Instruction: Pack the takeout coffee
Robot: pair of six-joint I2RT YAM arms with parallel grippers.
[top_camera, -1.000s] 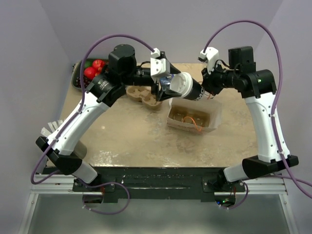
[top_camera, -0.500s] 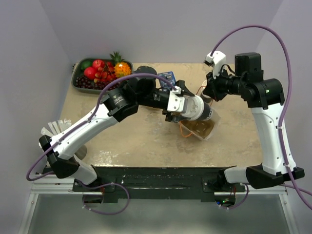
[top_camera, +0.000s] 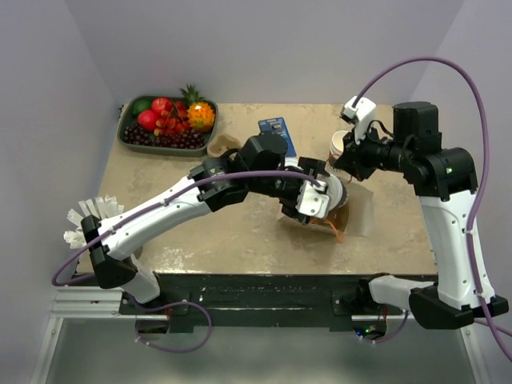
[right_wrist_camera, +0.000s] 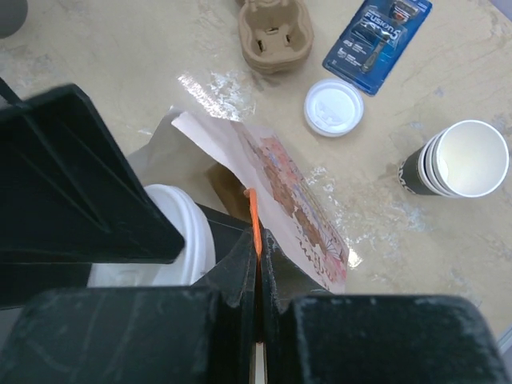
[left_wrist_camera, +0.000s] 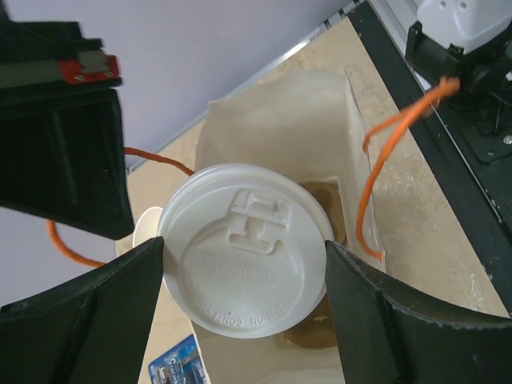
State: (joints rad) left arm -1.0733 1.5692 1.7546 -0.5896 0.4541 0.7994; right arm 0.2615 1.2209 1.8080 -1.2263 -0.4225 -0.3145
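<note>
1. Takeout coffee (left_wrist_camera: 244,260) is up at the open top of the paper bag (left_wrist_camera: 276,120), over the right part of the table (top_camera: 240,232)
2. Its round white top faces the left wrist camera, so the dark grey cup under it is hidden in that view
3. The left gripper (top_camera: 320,194) holds the takeout coffee, with one black finger (left_wrist_camera: 96,320) pressed on each side of the white top
4. I cannot tell how far down in the bag the cup is
5. The left arm reaches across the table from the left side to the bag
6. The right gripper (right_wrist_camera: 258,268) has its two fingers pressed together, and they pinch a thin orange handle (right_wrist_camera: 254,216) of the bag
7. The bag is light brown and has a colored pattern on one side
8. Another orange handle loops up at the other side of the bag's mouth
9. A stack of cups (right_wrist_camera: 452,160) with no tops stands on the table near the bag
10. A loose white lid (right_wrist_camera: 334,106) lies flat on the table between the stack and the cup carrier (right_wrist_camera: 274,34)
11. A blue pack (right_wrist_camera: 376,36) lies flat just beside the loose white lid
12. A tray of fruit (top_camera: 122,132) sits at the far left corner of the table, well apart from the bag
</note>
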